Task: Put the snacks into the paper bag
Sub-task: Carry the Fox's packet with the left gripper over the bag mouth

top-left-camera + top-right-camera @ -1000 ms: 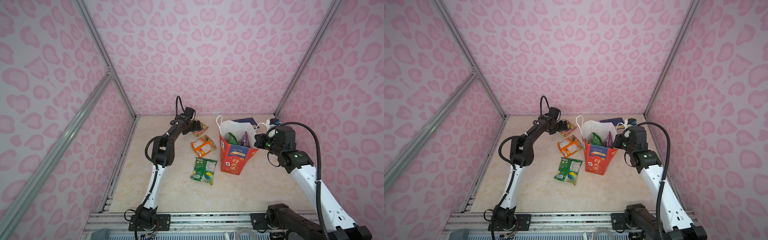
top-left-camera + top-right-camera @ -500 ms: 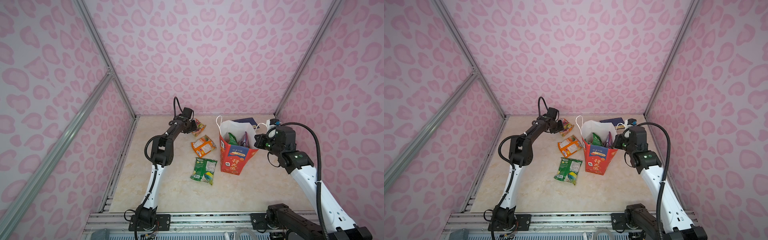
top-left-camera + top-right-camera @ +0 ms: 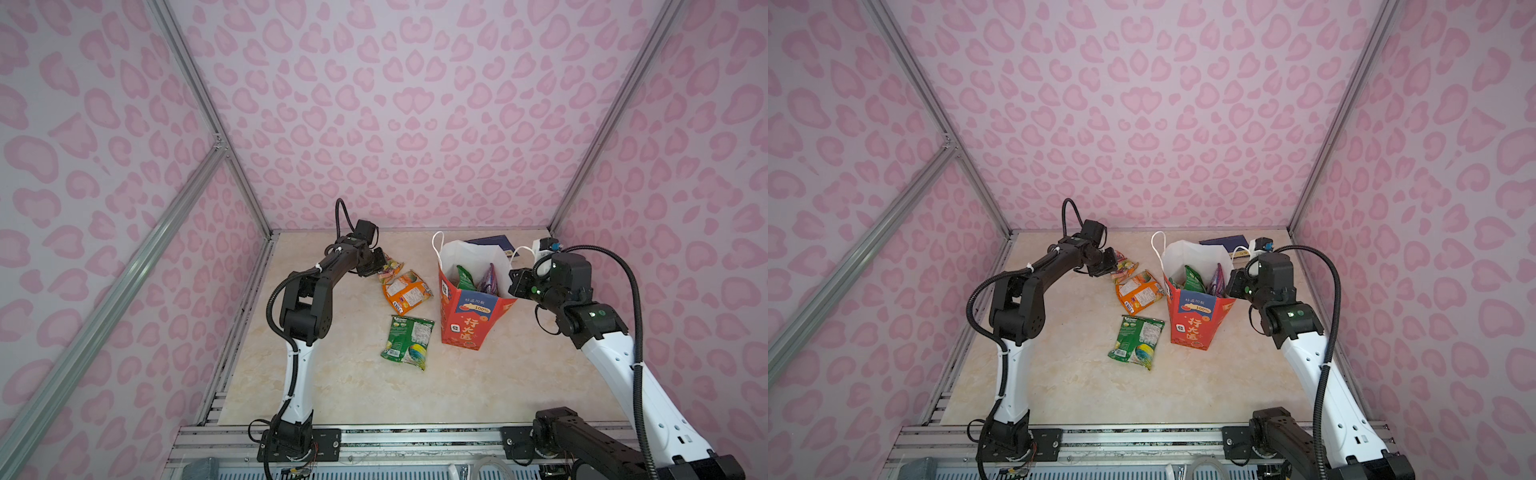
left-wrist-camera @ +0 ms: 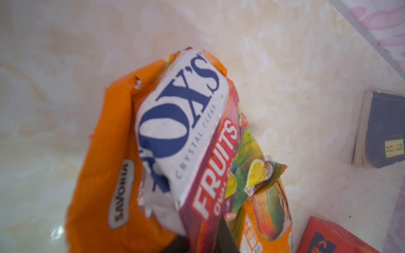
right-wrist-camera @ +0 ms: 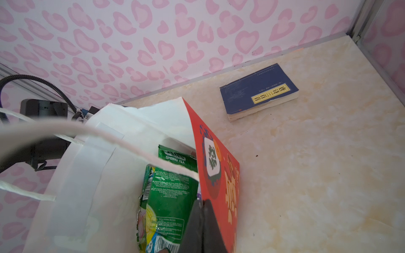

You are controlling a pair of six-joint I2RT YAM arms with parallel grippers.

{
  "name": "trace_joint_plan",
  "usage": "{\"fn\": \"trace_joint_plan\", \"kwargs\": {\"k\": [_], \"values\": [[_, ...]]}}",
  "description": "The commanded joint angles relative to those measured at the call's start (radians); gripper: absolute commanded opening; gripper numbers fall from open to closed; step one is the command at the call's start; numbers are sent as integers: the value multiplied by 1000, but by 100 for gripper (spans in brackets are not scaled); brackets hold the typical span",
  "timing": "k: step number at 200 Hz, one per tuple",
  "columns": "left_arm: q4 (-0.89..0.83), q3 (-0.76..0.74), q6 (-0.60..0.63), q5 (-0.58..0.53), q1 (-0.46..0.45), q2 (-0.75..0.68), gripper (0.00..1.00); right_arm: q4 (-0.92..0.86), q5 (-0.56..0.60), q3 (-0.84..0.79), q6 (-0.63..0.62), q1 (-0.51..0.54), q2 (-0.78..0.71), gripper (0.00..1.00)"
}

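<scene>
The red paper bag (image 3: 469, 320) (image 3: 1196, 324) stands upright with a green snack (image 3: 465, 279) and a purple one (image 3: 487, 279) inside. My right gripper (image 3: 513, 286) (image 5: 202, 210) is shut on its red side wall (image 5: 217, 166), next to the green snack (image 5: 171, 192). At the back, my left gripper (image 3: 376, 266) (image 4: 201, 238) is shut on a FOX'S fruits packet (image 3: 391, 265) (image 4: 186, 131). This packet overlaps an orange packet (image 3: 405, 291) (image 4: 103, 175). A green packet (image 3: 407, 341) (image 3: 1137, 340) lies flat in front.
A dark blue book (image 3: 490, 243) (image 5: 258, 96) lies behind the bag near the back wall. A small white device (image 3: 544, 246) sits on my right gripper. White cord handles (image 5: 109, 138) arch over the bag's mouth. Pink walls enclose three sides.
My left gripper has closed from wide open onto the FOX'S fruits packet and shifted slightly. The right arm and the bag have not moved.
</scene>
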Motion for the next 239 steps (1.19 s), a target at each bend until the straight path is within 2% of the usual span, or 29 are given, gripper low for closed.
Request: {"fn": "trace_joint_plan", "kwargs": {"k": [1,90,143,169,198,239], "values": [[113,-83,-15,16,9,-101,8,40,-7,-5,-5,0,-3,0],[230,-482,-50,10,11,-487,6,42,-16,-7,-4,1,-1,0],[176,-669,-25,-16,0,-840,6,48,-30,-8,-3,3,3,0],[92,-656,4,-58,-58,-971,6,49,-34,-8,-2,6,2,0],[38,-583,24,-125,-177,-1073,7,49,-33,-7,-3,11,2,0],[19,-430,42,-196,-366,-1076,7,46,-33,-6,-4,17,2,0]]}}
